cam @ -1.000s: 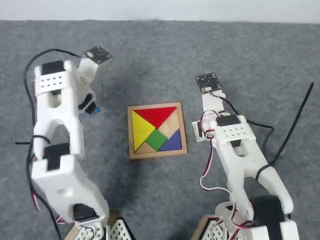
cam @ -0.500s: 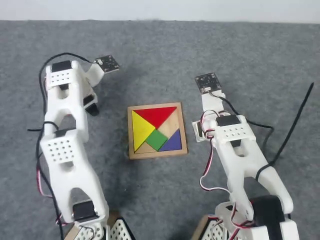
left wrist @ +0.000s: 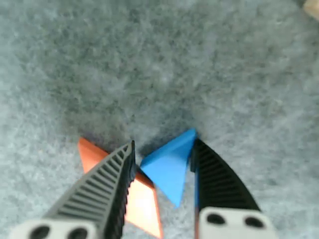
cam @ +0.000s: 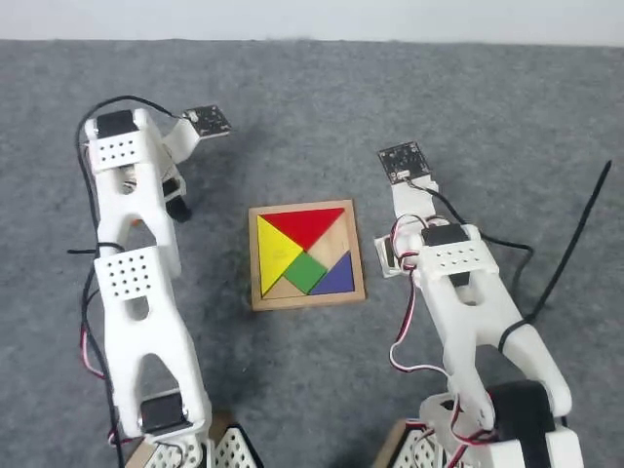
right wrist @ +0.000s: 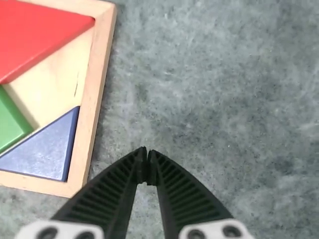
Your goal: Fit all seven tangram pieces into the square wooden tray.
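Note:
The square wooden tray [cam: 357, 255] lies mid-table with a red triangle [cam: 307, 226], a yellow triangle [cam: 273, 253], a green square [cam: 306, 272] and a dark blue triangle [cam: 337, 278] in it. Bare wood shows at its right side and lower left. In the left wrist view my left gripper [left wrist: 163, 144] is closing on a light blue triangle [left wrist: 169, 167], over an orange piece [left wrist: 142, 204] on the carpet. The left arm [cam: 122, 156] stands left of the tray. My right gripper [right wrist: 146, 152] is shut on nothing, over carpet just beside the tray's right rim [right wrist: 94, 119].
Grey carpet covers the table. The right arm [cam: 453, 263] stretches along the tray's right side, with cables [cam: 575, 244] trailing to the right. Open carpet lies beyond the tray and at the far right.
The left arm has straightened and shifted over the spot left of the tray. The light blue piece seen beside its gripper a second ago is now hidden under it from above. The right arm is still.

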Motion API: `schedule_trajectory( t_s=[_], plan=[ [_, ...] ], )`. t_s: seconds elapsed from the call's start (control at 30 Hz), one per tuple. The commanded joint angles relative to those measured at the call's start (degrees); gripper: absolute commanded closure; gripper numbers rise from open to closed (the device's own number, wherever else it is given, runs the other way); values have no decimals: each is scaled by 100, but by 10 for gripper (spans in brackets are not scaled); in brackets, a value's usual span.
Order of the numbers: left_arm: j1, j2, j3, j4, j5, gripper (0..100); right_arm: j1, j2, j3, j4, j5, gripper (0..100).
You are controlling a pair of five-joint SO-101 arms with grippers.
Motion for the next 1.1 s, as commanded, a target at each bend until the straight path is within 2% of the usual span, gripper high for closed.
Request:
schedule_trajectory(
  t_s=[0.0,0.2,0.4,0.8,0.93,1.07],
  plan=[
    [-316,281,-303,88,-105,867,-31,-321,-44,-101,79,992],
    [-352,281,-286,97,-70,870,-31,-312,-53,-101,79,992],
    [-325,44,57,97,1020,870,-22,-312,-62,-101,79,992],
    [-316,-2963,4092,62,3279,922,-22,-303,-62,-101,79,992],
    [-316,-3631,4998,44,3815,922,-22,-303,-62,-101,79,992],
    [-360,-4123,5701,-325,4343,928,-22,-303,-62,-101,79,992]
  ],
)
